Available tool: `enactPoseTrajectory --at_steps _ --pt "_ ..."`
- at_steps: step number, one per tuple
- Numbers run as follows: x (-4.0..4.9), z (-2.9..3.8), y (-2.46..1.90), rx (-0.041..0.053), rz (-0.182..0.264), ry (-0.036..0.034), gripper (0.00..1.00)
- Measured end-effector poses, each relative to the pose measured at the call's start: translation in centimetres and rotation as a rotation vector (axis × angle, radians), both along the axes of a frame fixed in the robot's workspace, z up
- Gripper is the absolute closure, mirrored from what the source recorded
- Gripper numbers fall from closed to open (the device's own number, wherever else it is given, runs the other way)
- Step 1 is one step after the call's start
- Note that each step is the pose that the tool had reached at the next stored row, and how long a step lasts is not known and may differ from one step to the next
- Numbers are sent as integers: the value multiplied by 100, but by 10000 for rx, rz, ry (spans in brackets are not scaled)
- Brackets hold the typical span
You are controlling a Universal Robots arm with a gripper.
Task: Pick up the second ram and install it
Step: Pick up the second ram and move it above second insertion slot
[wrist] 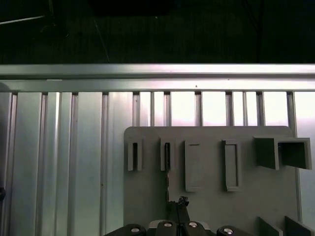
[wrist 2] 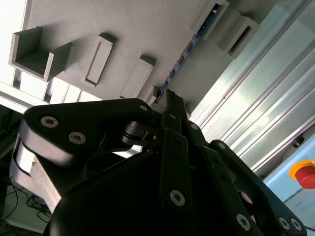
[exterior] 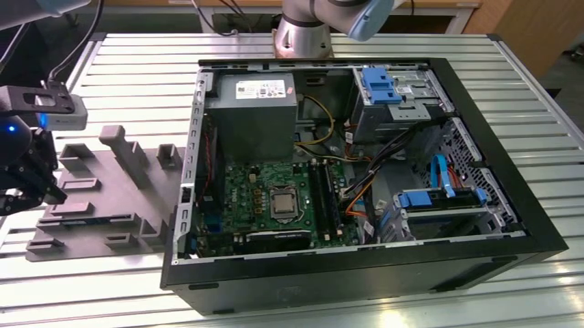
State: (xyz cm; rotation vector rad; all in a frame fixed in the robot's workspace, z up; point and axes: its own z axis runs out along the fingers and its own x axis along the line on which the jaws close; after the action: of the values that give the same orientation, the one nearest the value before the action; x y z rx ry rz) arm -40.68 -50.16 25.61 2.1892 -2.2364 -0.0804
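While the gripper (wrist: 180,201), fingers together, hangs over the tray (wrist: 211,211) beside the second ram (wrist 2: 183,56), a closed descent could chip it.

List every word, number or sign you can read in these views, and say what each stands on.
No text here can be read.
Label on the power supply: printed, but too small to read.
Motherboard: markings too small to read.
Red button: no print that can be read.
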Motion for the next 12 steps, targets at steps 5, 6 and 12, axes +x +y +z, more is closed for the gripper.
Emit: enactPoseTrajectory --at_steps 5,6,12 --pt "0 -41 -11 0 -5 1 89" --pt "0 -50 -12 0 -7 0 89" --pt "0 -59 -13 -1 -7 2 89"
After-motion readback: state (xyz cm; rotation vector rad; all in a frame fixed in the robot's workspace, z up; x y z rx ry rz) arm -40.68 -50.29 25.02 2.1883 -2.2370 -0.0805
